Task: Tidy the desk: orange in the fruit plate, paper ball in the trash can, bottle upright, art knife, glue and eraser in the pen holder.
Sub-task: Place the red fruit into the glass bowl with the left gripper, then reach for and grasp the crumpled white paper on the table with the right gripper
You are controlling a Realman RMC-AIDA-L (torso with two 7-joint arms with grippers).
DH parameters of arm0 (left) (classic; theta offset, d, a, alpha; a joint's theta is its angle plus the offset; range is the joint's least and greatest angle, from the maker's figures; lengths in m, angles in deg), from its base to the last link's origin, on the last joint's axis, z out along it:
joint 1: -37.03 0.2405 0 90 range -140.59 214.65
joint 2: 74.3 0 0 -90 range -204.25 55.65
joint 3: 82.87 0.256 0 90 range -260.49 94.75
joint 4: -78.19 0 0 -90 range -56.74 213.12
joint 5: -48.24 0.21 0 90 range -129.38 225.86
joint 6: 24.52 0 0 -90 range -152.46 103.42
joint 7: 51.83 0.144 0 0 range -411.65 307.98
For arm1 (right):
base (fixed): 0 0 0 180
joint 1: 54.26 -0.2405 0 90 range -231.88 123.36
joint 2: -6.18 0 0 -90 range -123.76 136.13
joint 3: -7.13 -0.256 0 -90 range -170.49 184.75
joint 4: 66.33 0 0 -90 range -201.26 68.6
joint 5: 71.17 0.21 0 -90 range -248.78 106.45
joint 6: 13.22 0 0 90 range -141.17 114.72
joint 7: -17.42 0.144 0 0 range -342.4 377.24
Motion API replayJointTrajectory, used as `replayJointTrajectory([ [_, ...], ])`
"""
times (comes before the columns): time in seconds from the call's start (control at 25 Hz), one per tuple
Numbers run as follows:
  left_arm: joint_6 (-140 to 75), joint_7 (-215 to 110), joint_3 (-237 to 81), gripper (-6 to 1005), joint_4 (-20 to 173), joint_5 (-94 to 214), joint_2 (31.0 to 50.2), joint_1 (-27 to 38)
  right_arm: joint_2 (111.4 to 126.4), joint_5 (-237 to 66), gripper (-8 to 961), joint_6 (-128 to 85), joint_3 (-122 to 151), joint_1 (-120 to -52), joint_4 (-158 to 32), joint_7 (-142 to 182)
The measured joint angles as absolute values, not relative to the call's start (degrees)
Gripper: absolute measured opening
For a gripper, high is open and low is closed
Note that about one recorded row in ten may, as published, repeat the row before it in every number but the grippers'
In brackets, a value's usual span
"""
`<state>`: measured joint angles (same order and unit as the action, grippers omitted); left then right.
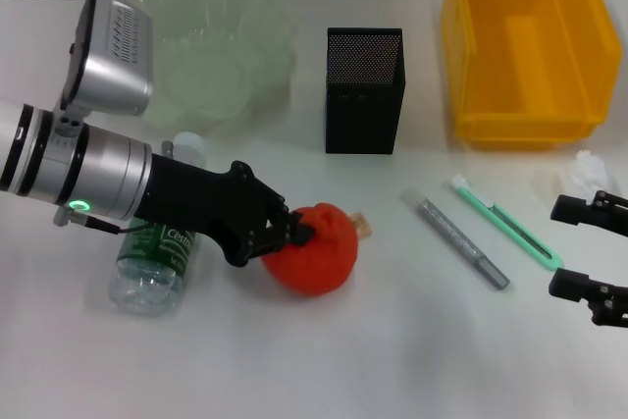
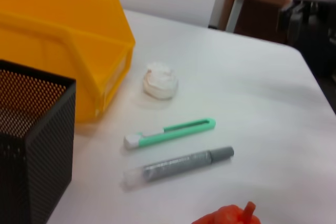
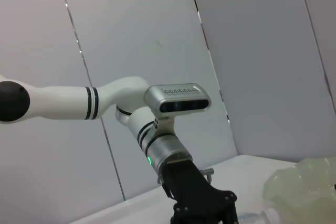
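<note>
My left gripper (image 1: 297,232) is shut on the left side of the orange (image 1: 319,247), which rests on the table; the orange's top shows in the left wrist view (image 2: 226,216). A clear bottle (image 1: 157,264) with a green label lies on its side under my left arm. The grey glue stick (image 1: 457,241) (image 2: 178,165) and the green art knife (image 1: 505,224) (image 2: 170,133) lie right of the orange. The white paper ball (image 1: 587,173) (image 2: 160,81) lies at the far right. A small tan piece (image 1: 363,226) peeks out behind the orange. My right gripper (image 1: 581,248) is open at the right edge.
The pale green fruit plate (image 1: 211,46) (image 3: 307,184) stands at the back left. The black mesh pen holder (image 1: 365,90) (image 2: 31,145) stands at the back centre. The yellow bin (image 1: 525,46) (image 2: 63,40) stands at the back right. The left arm (image 3: 173,145) shows in the right wrist view.
</note>
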<state>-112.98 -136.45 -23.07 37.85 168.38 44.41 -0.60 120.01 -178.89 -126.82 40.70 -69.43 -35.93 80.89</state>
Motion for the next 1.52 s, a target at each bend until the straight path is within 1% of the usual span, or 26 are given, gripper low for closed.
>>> replayJointTrajectory([
  [0.16,-113.63,-136.17,-23.67,60,37.25,164.95,44.19,0.25,120.00,-178.88,833,-126.82,40.60,-69.29,-36.10,80.43],
  [0.36,-114.41,-135.88,-30.91,44,34.83,156.73,43.93,1.24,120.00,-178.70,831,-126.82,39.99,-69.25,-37.13,79.26],
  [0.56,-108.49,-137.42,-40.41,68,34.20,151.35,43.99,0.36,120.53,-178.70,830,-126.82,39.96,-69.65,-37.87,78.65],
  [0.68,-98.21,-141.48,-41.97,82,34.34,148.58,43.96,-0.03,121.13,-178.78,829,-126.83,39.98,-69.78,-37.96,78.08],
  [0.92,-92.06,-142.31,-42.06,110,35.74,146.71,44.07,-0.05,121.44,-178.82,827,-126.85,40.00,-69.87,-38.03,77.98],
  [1.04,-92.91,-142.42,-42.00,273,36.33,144.93,43.92,0.36,121.54,-178.83,826,-126.86,40.00,-69.81,-38.06,77.97],
  [1.08,-95.46,-142.73,-42.04,327,36.13,144.55,43.56,0.86,121.57,-178.80,826,-126.89,39.95,-69.56,-38.05,77.99],
  [1.12,-95.46,-142.73,-42.04,357,36.13,144.55,43.56,0.86,121.57,-178.80,826,-126.89,39.95,-69.56,-38.05,77.99],
  [1.16,-101.67,-142.80,-42.01,386,36.12,144.50,42.38,1.51,121.40,-178.66,825,-127.20,39.13,-69.13,-37.81,78.58],
  [1.2,-101.67,-142.80,-42.01,416,36.12,144.50,42.38,1.51,121.40,-178.66,825,-127.20,39.13,-69.13,-37.81,78.58],
  [1.24,-105.87,-142.52,-41.86,445,36.23,144.51,41.61,1.81,121.22,-178.64,825,-127.53,38.18,-68.90,-37.55,79.23],
  [1.28,-115.52,-140.80,-40.66,475,36.34,144.91,40.02,2.34,120.62,-178.74,825,-128.79,35.63,-68.19,-36.58,80.66],
  [1.32,-115.52,-140.80,-40.66,504,36.34,144.91,40.02,2.34,120.62,-178.74,824,-128.79,35.63,-68.19,-36.58,80.66],
  [1.36,-120.35,-139.73,-39.73,534,36.35,145.30,39.31,2.61,120.30,-178.84,824,-129.56,34.33,-67.85,-35.86,81.33],
  [1.44,-128.10,-137.90,-38.44,663,36.32,146.38,38.57,3.00,119.63,-179.01,823,-131.49,31.42,-67.20,-33.00,83.82],
  [1.48,-133.61,-136.45,-38.00,728,35.94,148.15,38.55,3.61,119.40,-179.44,823,-131.95,28.83,-66.65,-27.65,88.68],
  [1.52,-135.12,-135.69,-37.98,792,35.75,149.43,38.77,4.05,119.60,-180.14,823,-131.46,27.90,-66.42,-23.72,92.36],
])
